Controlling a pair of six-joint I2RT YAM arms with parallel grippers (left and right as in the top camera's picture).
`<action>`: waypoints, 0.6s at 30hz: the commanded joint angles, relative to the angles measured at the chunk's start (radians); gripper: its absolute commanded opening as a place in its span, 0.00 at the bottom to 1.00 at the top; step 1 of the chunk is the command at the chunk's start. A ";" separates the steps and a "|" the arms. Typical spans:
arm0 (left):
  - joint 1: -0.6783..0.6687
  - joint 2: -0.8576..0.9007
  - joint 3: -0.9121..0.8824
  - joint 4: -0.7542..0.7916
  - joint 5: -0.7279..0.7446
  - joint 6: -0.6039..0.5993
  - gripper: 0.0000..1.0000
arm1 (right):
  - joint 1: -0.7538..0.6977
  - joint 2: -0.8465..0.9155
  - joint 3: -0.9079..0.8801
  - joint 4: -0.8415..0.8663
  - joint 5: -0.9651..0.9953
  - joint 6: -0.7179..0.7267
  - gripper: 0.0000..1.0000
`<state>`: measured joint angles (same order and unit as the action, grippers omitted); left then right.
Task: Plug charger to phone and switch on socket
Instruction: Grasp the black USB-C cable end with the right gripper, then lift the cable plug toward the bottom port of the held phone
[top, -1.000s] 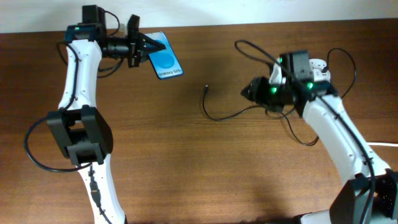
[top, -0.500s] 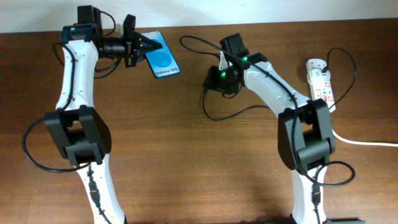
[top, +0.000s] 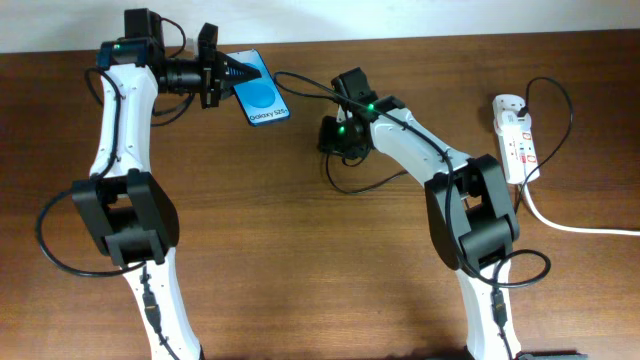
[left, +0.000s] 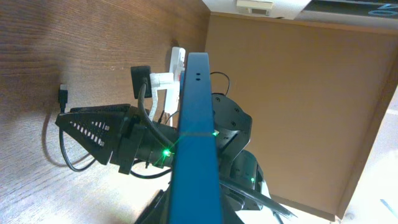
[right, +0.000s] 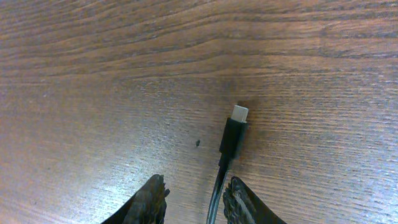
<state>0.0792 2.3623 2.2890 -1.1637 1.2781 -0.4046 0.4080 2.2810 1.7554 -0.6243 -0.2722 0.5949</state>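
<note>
On the grained brown wooden table (right: 93, 74), the thin black charger cable (right: 234, 140) lies flat, silver plug tip bare, between the spread dark fingers of the right gripper (right: 198, 200); well apart, the left gripper (top: 238, 74) pinches the slim blue-screened phone (top: 267, 101) by one end

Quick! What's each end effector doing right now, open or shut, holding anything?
Left end effector: closed, holding the phone.
Right end effector: open, straddling the charger cable, not gripping it.
</note>
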 joint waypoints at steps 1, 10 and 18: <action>0.002 -0.008 0.012 -0.001 0.031 -0.006 0.00 | 0.006 0.017 0.021 -0.007 0.079 0.017 0.32; 0.002 -0.008 0.012 -0.001 0.031 -0.006 0.00 | 0.023 0.061 0.021 0.020 0.101 0.048 0.31; 0.002 -0.008 0.012 -0.001 0.031 -0.006 0.00 | 0.025 0.087 0.021 0.021 0.153 0.050 0.17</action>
<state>0.0792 2.3623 2.2890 -1.1637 1.2781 -0.4046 0.4229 2.3226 1.7710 -0.5964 -0.1589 0.6426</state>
